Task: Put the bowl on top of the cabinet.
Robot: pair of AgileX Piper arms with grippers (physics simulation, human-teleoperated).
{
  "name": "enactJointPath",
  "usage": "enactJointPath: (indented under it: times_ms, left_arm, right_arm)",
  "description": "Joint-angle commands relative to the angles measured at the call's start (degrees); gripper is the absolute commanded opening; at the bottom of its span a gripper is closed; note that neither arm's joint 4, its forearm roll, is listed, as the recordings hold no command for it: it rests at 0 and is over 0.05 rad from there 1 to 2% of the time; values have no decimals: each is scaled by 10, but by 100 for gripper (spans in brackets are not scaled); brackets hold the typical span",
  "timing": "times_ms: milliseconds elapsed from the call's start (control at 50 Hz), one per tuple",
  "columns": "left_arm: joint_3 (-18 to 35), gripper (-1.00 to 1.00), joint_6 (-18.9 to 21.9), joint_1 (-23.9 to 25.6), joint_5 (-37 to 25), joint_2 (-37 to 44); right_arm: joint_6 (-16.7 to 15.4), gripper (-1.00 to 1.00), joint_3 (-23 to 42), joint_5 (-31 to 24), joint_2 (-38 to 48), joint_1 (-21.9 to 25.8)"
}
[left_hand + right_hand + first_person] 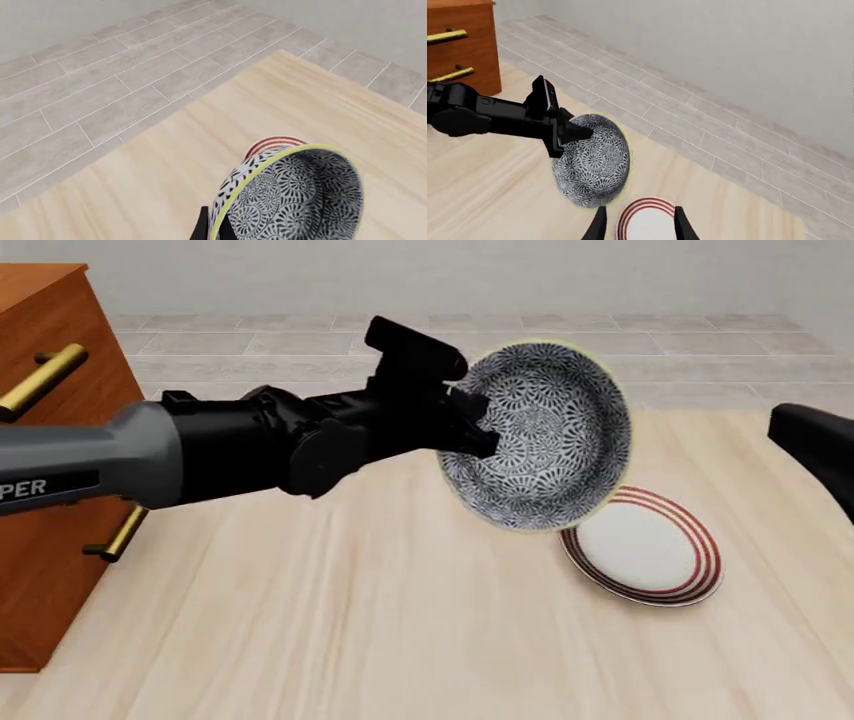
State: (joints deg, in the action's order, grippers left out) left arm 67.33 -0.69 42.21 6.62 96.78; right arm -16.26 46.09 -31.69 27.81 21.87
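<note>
Left gripper [467, 425] holds the bowl [541, 435] by its rim, jaws pinched on the edge. The bowl hangs in the air, tipped on its side, hollow facing the front camera, clear of the table [400, 620] and just above the plate [647, 550]. The cabinet [54, 470] stands at the left table edge, well apart from the bowl; only its corner and handles show in the front view.

Right gripper [637, 222] hovers to the right of the plate, fingers spread, holding nothing.

Step in hand, as I judge it: carry the bowl leftward to the cabinet top. It should be lifted above the top edge before crossing, then levelled so the base faces down. A rim pinch may let the bowl swing, so slow travel seems wise.
</note>
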Motion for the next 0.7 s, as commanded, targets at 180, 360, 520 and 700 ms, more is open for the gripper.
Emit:
enactJointPath:
  times_ms: [180, 360, 520, 700]
  left_arm:
    - [-31, -100, 16, -38, -31, -48]
    - [-38, -100, 16, -54, -37, -56]
    - [-42, -100, 25, -66, -38, -64]
    - [-44, -100, 20, -73, -41, -69]
  right_arm:
    - [9, 100, -12, 28, -23, 1]
    - [12, 100, -13, 38, -26, 2]
    - [7, 100, -27, 54, -12, 4]
    - [5, 100, -31, 57, -9, 7]
